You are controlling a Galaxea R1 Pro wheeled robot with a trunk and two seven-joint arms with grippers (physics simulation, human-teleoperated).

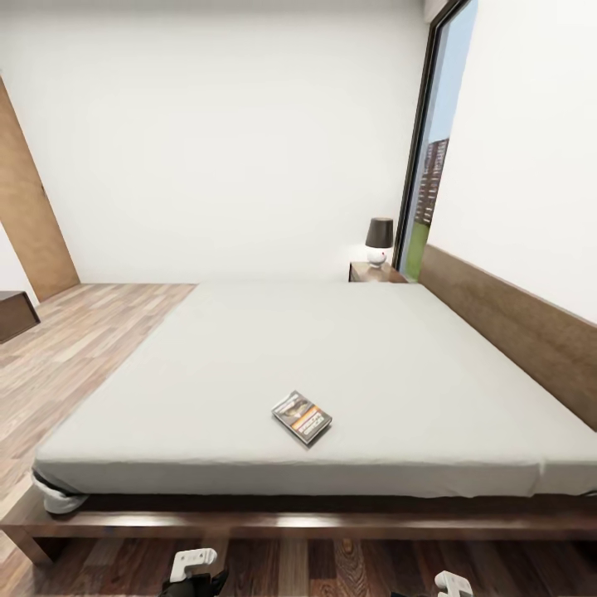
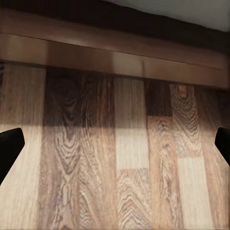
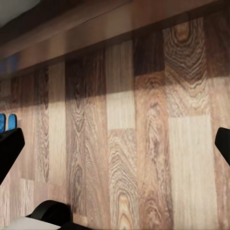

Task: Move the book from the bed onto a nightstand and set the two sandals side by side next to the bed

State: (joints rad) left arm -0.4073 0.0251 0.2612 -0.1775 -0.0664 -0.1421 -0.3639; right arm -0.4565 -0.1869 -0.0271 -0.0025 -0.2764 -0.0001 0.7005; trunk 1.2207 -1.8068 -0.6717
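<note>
Item 1: the book (image 1: 302,417). I see a thin small paperback lying flat on the bed (image 1: 332,373), in the lower middle of the head frame, close to the near edge of the mattress and turned at an angle to it. Its cover is grey and dark with an orange band; the lettering is too small for me to read.

Item 2: the bed. It has a plain light-grey mattress on a dark-brown wooden platform frame, with a flat headboard (image 1: 514,327) running along the right of the frame. A white bit of bedding bulges out at the lower-left corner of the mattress.

Item 3: the nightstand (image 1: 375,273). This is a small dark-brown cabinet at the far corner of the bed, upper right of centre, with a lamp (image 1: 379,240) with a dark shade standing on top. A tall black-framed window (image 1: 431,157) is just beside it.

Item 4: the sandals (image 3: 6,121). I catch bright-blue shapes at the left edge of the right wrist frame, on the wood-plank floor (image 3: 143,143) near the bed frame; they are cut off by the edge.

Item 5: my left claw (image 2: 115,143). The dark finger tips sit at opposite edges of the frame, spread wide, holding nothing, above bare floor by the bed frame.

Item 6: my right claw (image 3: 115,146). It is likewise spread wide and holding nothing over the floor.

Item 7: a wooden door (image 1: 29,224), at the left edge of the head frame.
</note>
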